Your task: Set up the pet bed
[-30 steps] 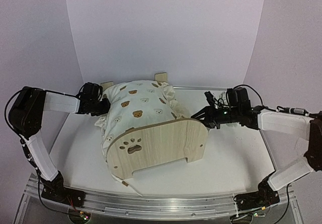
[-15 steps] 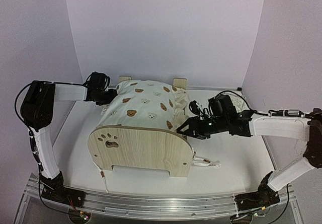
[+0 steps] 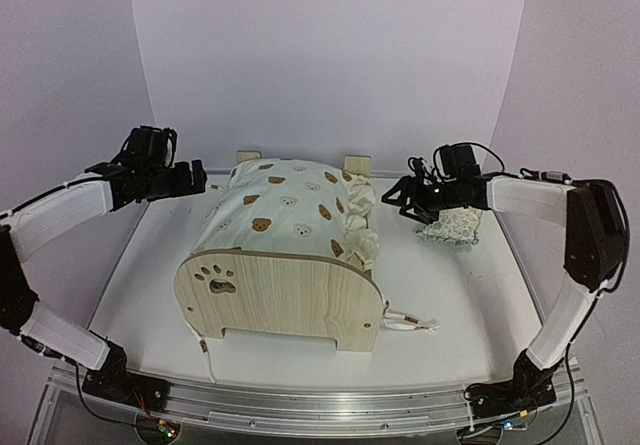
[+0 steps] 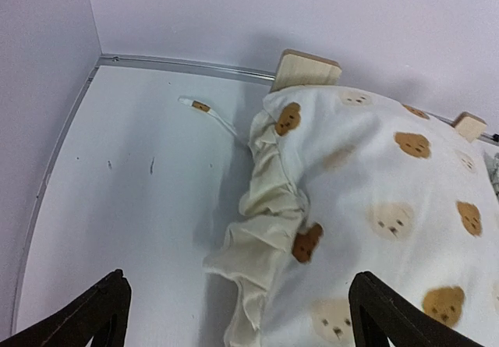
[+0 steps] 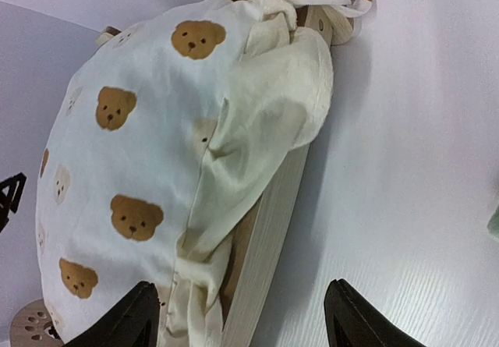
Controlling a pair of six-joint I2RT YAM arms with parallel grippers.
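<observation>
Two releases came within the last second: the left end effector (image 4: pixel 238 278) and the right end effector (image 5: pixel 240 285), which had been closed in against the sides of the pet bed (image 5: pixel 269 207), now stood with fingers spread wide and nothing between them. Both had drawn back clear, one to each side.

In that same second the bed had swung round from a slanted pose, so that its headboard (image 3: pixel 280 300) faced the near edge squarely. It rested in the middle of the desk (image 3: pixel 140 285), touched by neither arm, with the footboard posts (image 3: pixel 248 155) showing at the far end. The quilt (image 3: pixel 290 210) lay draped over the frame, its ruffle bunched and spilling over the right side rail (the mattress could not be seen beneath it). A small pillow (image 3: pixel 452 228) sat on the desk just beside the right arm, off the bed.

Turning and placing the bed looked finished, since both arms had let it stand on its own. What seemed left was the bedding: the quilt wanted smoothing, and the pillow probably belonged on the bed.
</observation>
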